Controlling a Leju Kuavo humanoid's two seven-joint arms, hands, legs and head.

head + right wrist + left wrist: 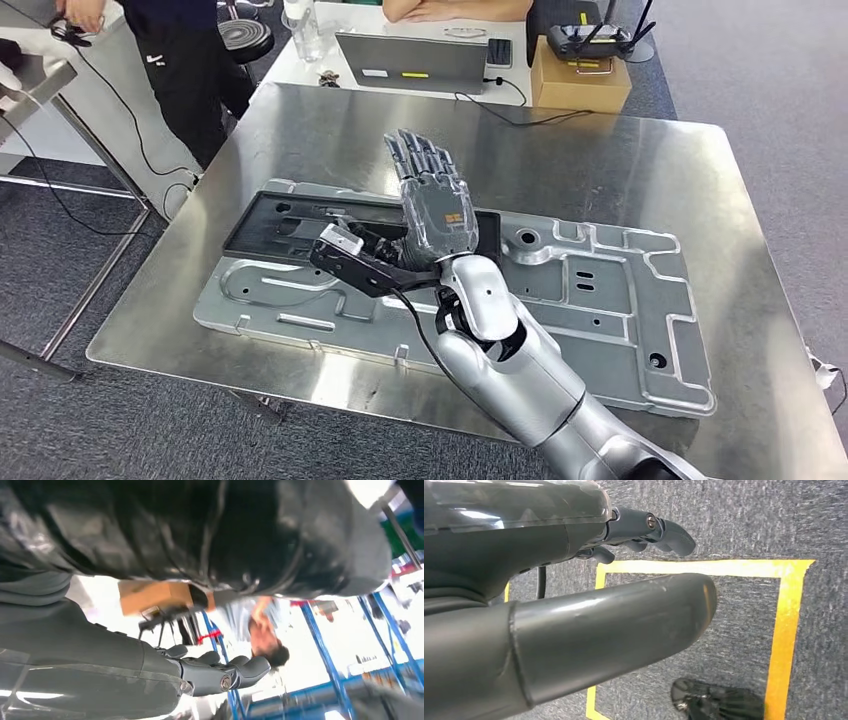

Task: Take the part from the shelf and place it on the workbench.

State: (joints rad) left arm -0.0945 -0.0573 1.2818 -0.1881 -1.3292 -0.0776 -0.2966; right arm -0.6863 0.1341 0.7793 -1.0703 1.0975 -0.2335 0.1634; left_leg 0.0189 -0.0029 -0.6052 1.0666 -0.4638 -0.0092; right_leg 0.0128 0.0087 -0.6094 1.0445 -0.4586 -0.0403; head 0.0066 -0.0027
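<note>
Right hand (432, 205) raised over the middle of the table, silver arm coming up from the lower right, fingers straight, close together and pointing away from the body, thumb stuck out to the side, holding nothing. Directly beneath it, large flat pressed silver sheet-metal part (590, 300) with ribs, holes and cut-outs, lying flat across the brushed steel table (640, 165) and stretching from the left-centre to the lower right. Under the hand and reaching out to its left, flat black plastic tray-like panel (270, 225) lying on the far left portion of the silver part. Whether the hand touches either piece: cannot tell. Left hand (574, 580) hanging low over grey carpet floor (744, 520), thick grey thumb stretched forward, darker fingers (664, 530) bent slightly at the tips, nothing between them. On that carpet, yellow tape rectangle (789, 630). Beyond the steel table, white desk (350, 25) carrying a grey laptop computer (410, 62), a brown cardboard box (580, 80) and, on top of the box, a black remote controller with antennas (590, 40). At the far left, person in dark trousers (190, 70) standing beside the desk; at the far edge, another person's forearms (450, 10) resting on it.
</note>
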